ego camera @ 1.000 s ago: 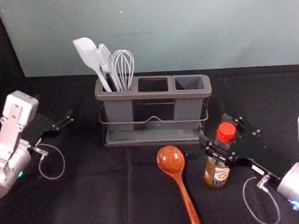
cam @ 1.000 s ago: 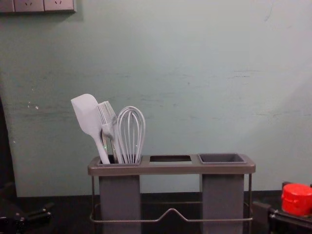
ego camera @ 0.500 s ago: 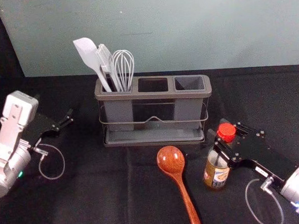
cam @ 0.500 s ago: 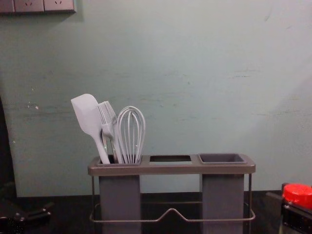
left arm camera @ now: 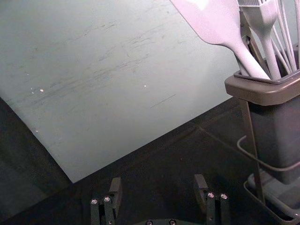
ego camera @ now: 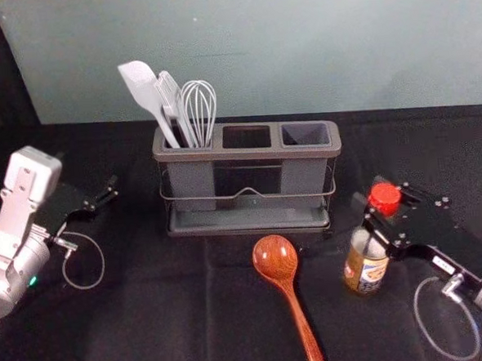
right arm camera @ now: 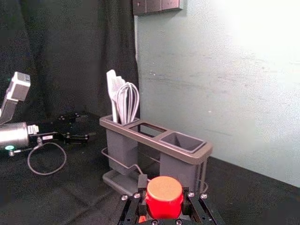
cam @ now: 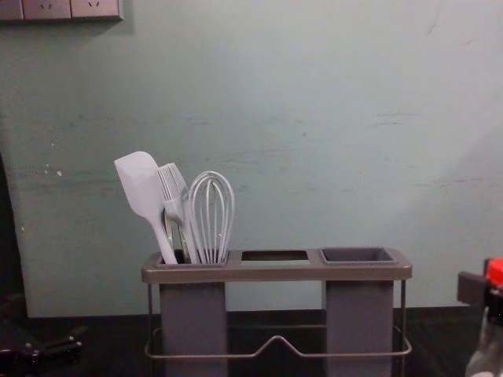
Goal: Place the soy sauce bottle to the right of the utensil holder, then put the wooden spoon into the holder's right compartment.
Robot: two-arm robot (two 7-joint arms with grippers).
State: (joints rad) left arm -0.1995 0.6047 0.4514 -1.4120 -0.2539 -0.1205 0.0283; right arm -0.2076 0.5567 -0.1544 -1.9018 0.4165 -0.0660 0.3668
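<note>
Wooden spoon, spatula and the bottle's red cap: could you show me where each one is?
Wooden spoon (ego camera: 275, 258): head view, on its rounded bowl.
Spatula (cam: 141, 185): chest view, on its flat blade.
Red cap (right arm camera: 164, 189): right wrist view, on its top.

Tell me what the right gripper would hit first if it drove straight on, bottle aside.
Probably the right end of the utensil holder: the right gripper points towards it in the head and right wrist views. Its height against the rim is unclear.
</note>
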